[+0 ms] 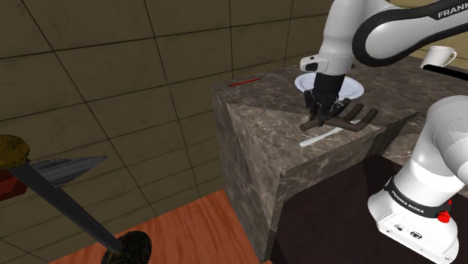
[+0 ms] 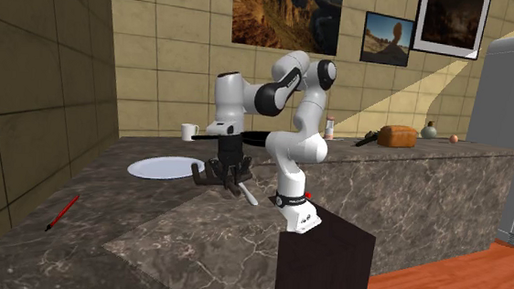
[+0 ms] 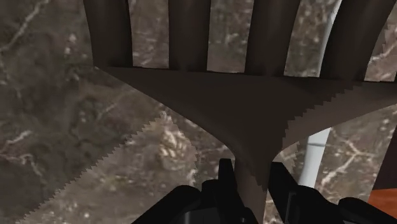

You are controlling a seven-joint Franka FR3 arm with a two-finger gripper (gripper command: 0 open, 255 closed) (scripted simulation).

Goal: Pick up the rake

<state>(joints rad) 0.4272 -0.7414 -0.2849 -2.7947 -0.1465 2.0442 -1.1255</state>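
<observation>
You have a dark marbled surface (image 2: 176, 244) with a white plate (image 2: 157, 168) lying flat on it. A slender white utensil (image 2: 248, 196) rests near the plate, toward the second exterior view's right. A red pencil (image 2: 61, 212) lies alone near the surface's corner, well apart from the plate. Farther back you see a white mug (image 2: 189, 132) standing upright by the tiled wall. Along the far run of the surface sit a small shaker (image 2: 329, 128), a loaf of bread (image 2: 398, 136) and a round orange fruit (image 2: 454, 137). Framed pictures (image 2: 286, 12) hang above, and a grey fridge (image 2: 512, 136) stands on the wooden floor (image 2: 476, 281) at that view's right.
</observation>
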